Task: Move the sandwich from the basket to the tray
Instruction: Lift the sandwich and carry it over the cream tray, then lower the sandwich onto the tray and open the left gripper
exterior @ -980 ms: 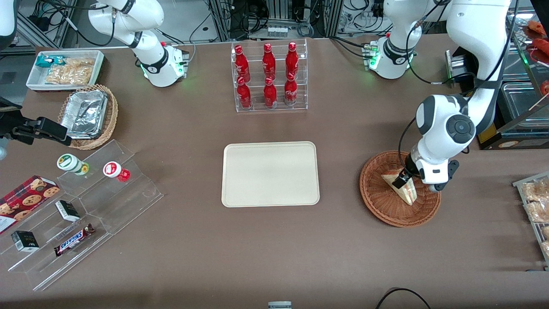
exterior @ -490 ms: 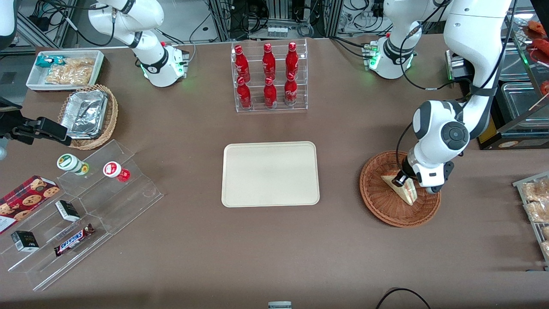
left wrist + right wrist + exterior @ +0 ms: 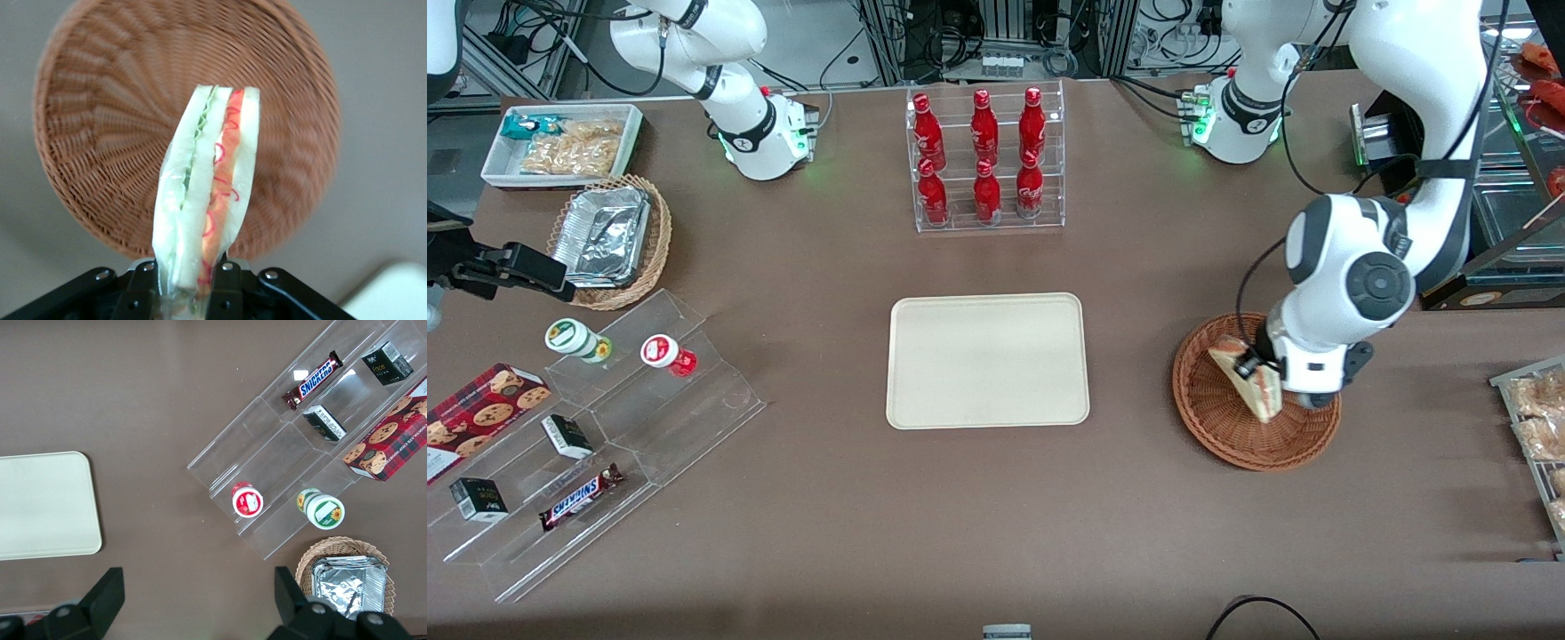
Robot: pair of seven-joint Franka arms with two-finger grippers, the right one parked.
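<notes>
The gripper point(image 3: 1252, 366) hangs over the basket point(image 3: 1218, 427), with its jaws clamped on the sandwich point(image 3: 1249, 380). In the front view the wedge sits roughly over the basket's centre, clear of the weave and tilted, one pale corner pointing toward 10 o'clock and the cut edge running down toward 5 o'clock. The wrist view shows the same hold from above: two black fingers point(image 3: 227, 287) press the bread on either side at one end of the sandwich point(image 3: 207, 193), whose layers of white bread, green filling and red filling stand edge-on. Below it lies the round woven floor of the basket point(image 3: 100, 153), with brown table around it. A pale corner of the tray point(image 3: 390, 297) shows in that view too.

The tray point(image 3: 987, 360) lies flat near the middle of the table, at roughly 9 o'clock from the basket and well apart from it, with nothing on it. From the tray, a clear rack of red bottles point(image 3: 985, 160) stands at 12 o'clock, farther from the front camera. Toward the parked arm's end of the table sit a tan basket with foil containers point(image 3: 609, 240), a white tray of snacks point(image 3: 560, 142), and a clear stepped stand point(image 3: 596, 444) holding two small cups, small boxes and a Snickers bar point(image 3: 580, 496). A cookie box point(image 3: 480, 413) lies on the stand.
</notes>
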